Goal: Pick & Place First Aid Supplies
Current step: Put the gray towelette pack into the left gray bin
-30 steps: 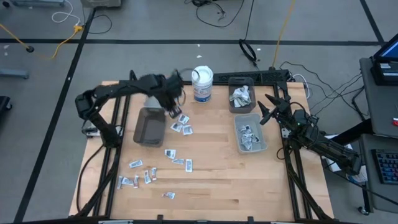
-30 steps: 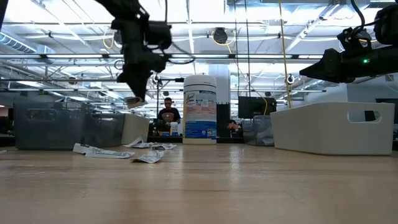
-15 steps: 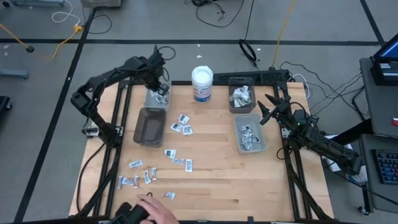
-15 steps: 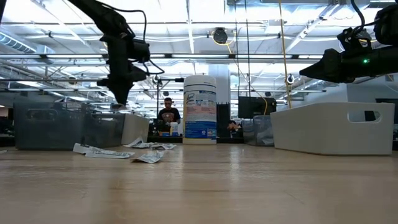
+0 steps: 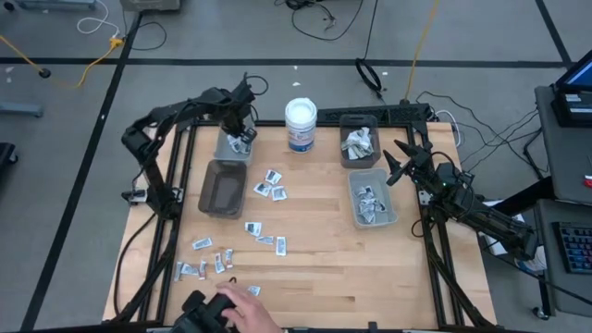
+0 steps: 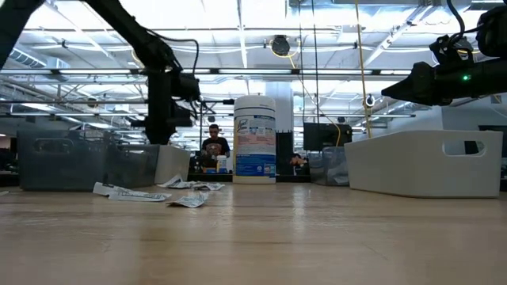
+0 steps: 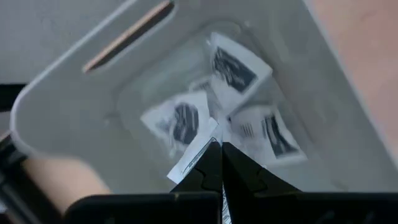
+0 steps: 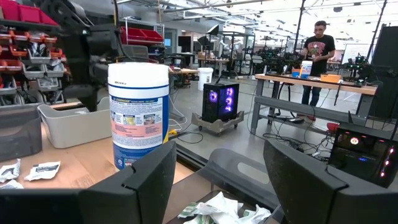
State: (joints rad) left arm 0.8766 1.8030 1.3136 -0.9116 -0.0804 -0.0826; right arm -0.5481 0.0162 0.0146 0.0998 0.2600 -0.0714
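Observation:
My left gripper (image 5: 242, 141) points down over the pale bin (image 5: 224, 151) at the table's far left, shut on a small white strip packet (image 7: 193, 155). Below it, several white packets with dark print (image 7: 180, 119) lie flat on the bin's floor. In the low view the left gripper (image 6: 162, 119) reaches down behind the bins. More first aid packets lie loose on the wood (image 5: 269, 185) (image 5: 263, 235) (image 5: 207, 265). My right gripper (image 5: 400, 159) waits open at the table's right side, level, with nothing between its fingers (image 8: 149, 180). My left gripper pinches one end of the white strip packet (image 7: 208, 144) between its two fingertips, coming from above and pointing down. The rest of the packet sticks out sideways from the tips, lifted clear above the bin's floor.
A grey bin (image 5: 222, 188) stands just nearer than the pale one. A white round tub (image 5: 301, 124) stands at the far middle. Two bins with packets (image 5: 359, 143) (image 5: 372, 197) stand on the right. A person's hand (image 5: 231, 310) shows at the near edge.
My left gripper, shut on the packet, has swung from above the loose packets toward the table's far left corner and has sunk over the pale bin, rolling a little. A person's hand has come in at the near edge.

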